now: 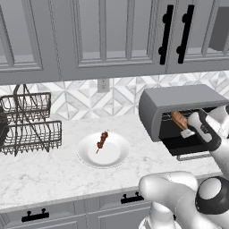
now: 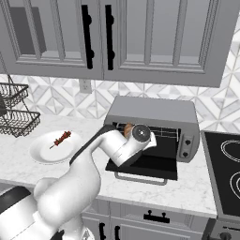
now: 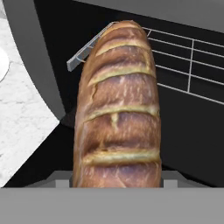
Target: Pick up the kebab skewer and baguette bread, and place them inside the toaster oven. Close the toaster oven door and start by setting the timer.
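step: putting the baguette (image 3: 117, 109) into the oven (image 1: 179, 100); judged about a third of the way through the task.
gripper: the gripper (image 1: 187, 129) is at the oven mouth; its fingers are closed on the near end of the baguette, one either side, and the loaf points away from the hand.
baguette: its far end is over the front left corner of the rack (image 3: 183, 65), inside the opening; not resting on the wires as far as i can tell.
door: the door (image 2: 145, 166) is folded down flat towards the near side, handle at the near edge.
skewer: lies on the plate (image 1: 117, 157) to the left of the oven, well apart from it; skewer (image 1: 102, 140) untouched.
how to do it well: carry the loaf deeper and a little to the right so it sits fully on the rack, lower until the wires bear it, then open the fingers and draw straight back, clear of the door.
risk: released this near the front edge, it may tip out onto the door.
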Robot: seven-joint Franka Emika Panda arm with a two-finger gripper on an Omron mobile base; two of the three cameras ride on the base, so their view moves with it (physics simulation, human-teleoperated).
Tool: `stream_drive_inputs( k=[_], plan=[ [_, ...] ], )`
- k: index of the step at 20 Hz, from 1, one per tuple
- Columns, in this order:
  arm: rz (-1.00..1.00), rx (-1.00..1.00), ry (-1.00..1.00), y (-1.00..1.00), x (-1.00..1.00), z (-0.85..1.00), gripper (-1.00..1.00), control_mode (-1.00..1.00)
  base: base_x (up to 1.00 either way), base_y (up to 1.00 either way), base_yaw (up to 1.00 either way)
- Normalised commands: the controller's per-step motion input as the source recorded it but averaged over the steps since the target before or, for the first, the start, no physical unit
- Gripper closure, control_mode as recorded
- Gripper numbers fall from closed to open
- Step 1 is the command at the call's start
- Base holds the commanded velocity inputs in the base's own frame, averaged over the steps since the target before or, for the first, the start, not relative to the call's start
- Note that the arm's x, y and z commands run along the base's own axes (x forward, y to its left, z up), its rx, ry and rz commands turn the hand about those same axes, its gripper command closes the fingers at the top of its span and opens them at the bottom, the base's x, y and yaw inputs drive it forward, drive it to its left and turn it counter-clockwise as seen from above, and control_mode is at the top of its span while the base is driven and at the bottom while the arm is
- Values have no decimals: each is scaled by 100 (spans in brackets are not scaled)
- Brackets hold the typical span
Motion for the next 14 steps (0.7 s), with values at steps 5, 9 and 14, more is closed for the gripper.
stream_drive_inputs(
  k=[5,9,14],
  plan=[
    [0,0,0,0,21,-27,100,-100,0,0,0],
    [0,0,0,0,23,-11,100,-100,0,0,0],
    [0,0,0,0,24,-6,100,-100,0,0,0]
  ],
)
